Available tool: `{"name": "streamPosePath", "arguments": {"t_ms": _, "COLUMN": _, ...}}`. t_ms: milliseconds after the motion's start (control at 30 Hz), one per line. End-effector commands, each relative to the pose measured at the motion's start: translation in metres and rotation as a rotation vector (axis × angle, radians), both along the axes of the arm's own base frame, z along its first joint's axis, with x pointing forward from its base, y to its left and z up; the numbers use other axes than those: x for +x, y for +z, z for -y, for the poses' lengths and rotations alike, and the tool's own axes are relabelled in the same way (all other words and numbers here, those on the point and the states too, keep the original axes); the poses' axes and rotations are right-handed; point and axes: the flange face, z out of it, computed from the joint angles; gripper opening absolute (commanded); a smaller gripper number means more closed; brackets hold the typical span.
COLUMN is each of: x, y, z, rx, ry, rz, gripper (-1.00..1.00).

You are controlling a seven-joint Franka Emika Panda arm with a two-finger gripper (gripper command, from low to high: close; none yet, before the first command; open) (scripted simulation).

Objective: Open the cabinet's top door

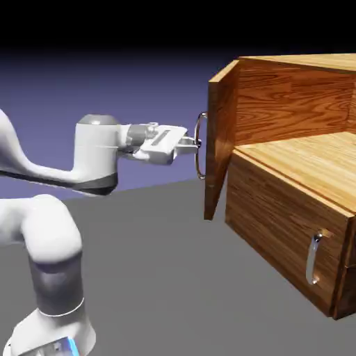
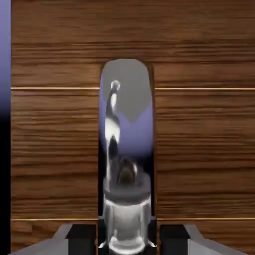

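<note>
The brown wood cabinet (image 1: 292, 201) stands at the exterior view's right. Its top door (image 1: 221, 139) is swung out on a side hinge and stands at an angle to the front, so the upper compartment shows. My gripper (image 1: 193, 144) reaches level from the left and is shut on the door's long curved silver handle (image 1: 199, 146). In the hand view the handle (image 2: 125, 149) fills the middle, upright and shiny, between my gripper's (image 2: 127, 239) dark pads. The door's grained wood (image 2: 55, 149) fills the space behind it.
The lower panel with its shorter silver handle (image 1: 314, 259) is shut. The grey table (image 1: 160, 264) spreads below the arm. A blue-violet strip of backdrop (image 2: 5, 60) shows past the door's edge.
</note>
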Motion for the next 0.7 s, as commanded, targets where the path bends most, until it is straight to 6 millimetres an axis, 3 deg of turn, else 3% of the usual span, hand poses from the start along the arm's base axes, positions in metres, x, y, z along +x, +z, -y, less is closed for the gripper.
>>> {"name": "streamPosePath", "arguments": {"t_ms": 0, "x": -0.004, "y": 0.0, "z": -0.005, "rx": 0.001, "ry": -0.011, "rz": 0.0, "gripper": -1.0}}
{"name": "streamPosePath", "arguments": {"t_ms": 367, "x": -0.049, "y": 0.0, "z": -0.078, "rx": 0.001, "ry": -0.17, "rz": 0.0, "gripper": -1.0}}
{"name": "streamPosePath", "arguments": {"t_ms": 667, "x": -0.084, "y": 0.0, "z": -0.162, "rx": 0.001, "ry": -0.341, "rz": 0.0, "gripper": -1.0}}
